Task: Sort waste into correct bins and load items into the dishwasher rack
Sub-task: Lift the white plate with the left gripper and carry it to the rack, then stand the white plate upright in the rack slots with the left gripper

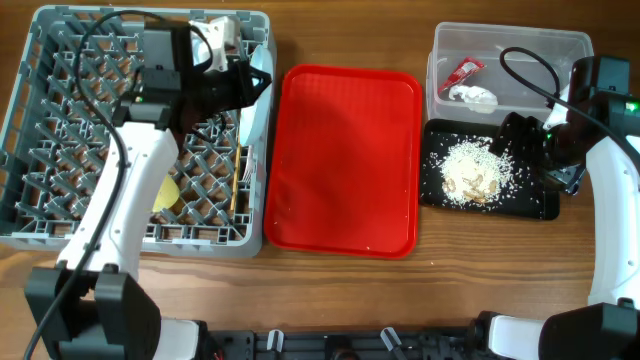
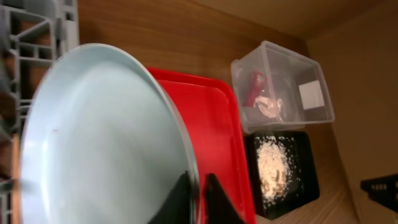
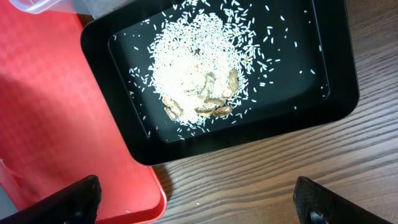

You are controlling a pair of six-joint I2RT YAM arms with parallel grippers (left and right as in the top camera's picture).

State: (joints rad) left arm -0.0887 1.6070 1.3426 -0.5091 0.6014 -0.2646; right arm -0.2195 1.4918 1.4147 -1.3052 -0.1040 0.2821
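Observation:
My left gripper (image 2: 196, 200) is shut on the rim of the round pale-blue plate (image 2: 93, 137). It holds the plate on edge over the right side of the grey dishwasher rack (image 1: 40, 130), as the overhead view shows (image 1: 258, 80). A yellow cup (image 1: 165, 193) and wooden chopsticks (image 1: 237, 180) lie in the rack. My right gripper (image 3: 196, 205) is open and empty well above the black tray (image 3: 336, 93), which holds rice crumbs (image 3: 199, 68). The clear tub (image 1: 560, 45) holds the red wrapper (image 1: 463, 72) and the white tissue (image 1: 476, 96). The bowls are hidden.
The red serving tray (image 1: 345, 150) lies between the rack and the two bins, with a few stray crumbs on it. The black tray (image 1: 540, 205) sits directly in front of the clear tub. Cables trail over the rack and the tub.

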